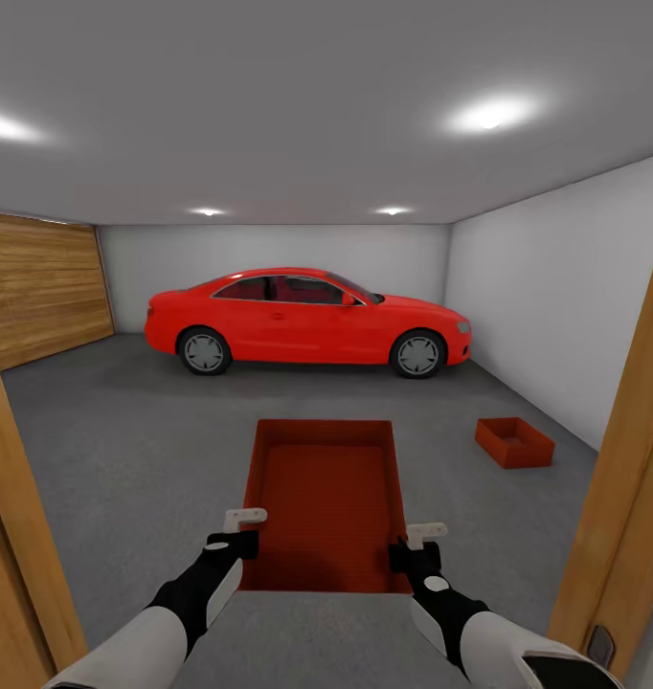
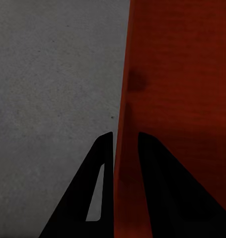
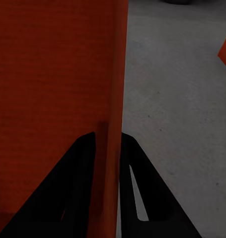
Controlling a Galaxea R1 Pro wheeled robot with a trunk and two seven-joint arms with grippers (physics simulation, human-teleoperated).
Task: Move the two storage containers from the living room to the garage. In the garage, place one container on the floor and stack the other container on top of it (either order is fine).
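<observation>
Carrying orange-red storage container [image 1: 328, 498] through garage doorway, left gripper [image 1: 238, 532] and right gripper [image 1: 415, 542] each pinching a side wall. Second container [image 1: 514, 442] sits on concrete floor [image 1: 135, 450] near right wall. Next, likely: drive there, lower carried bin squarely onto it.

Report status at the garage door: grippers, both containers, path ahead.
Left gripper and right gripper each clamped on a side wall of the carried container. Second container on garage floor, ahead right. Red car beyond; door frame close right.
</observation>
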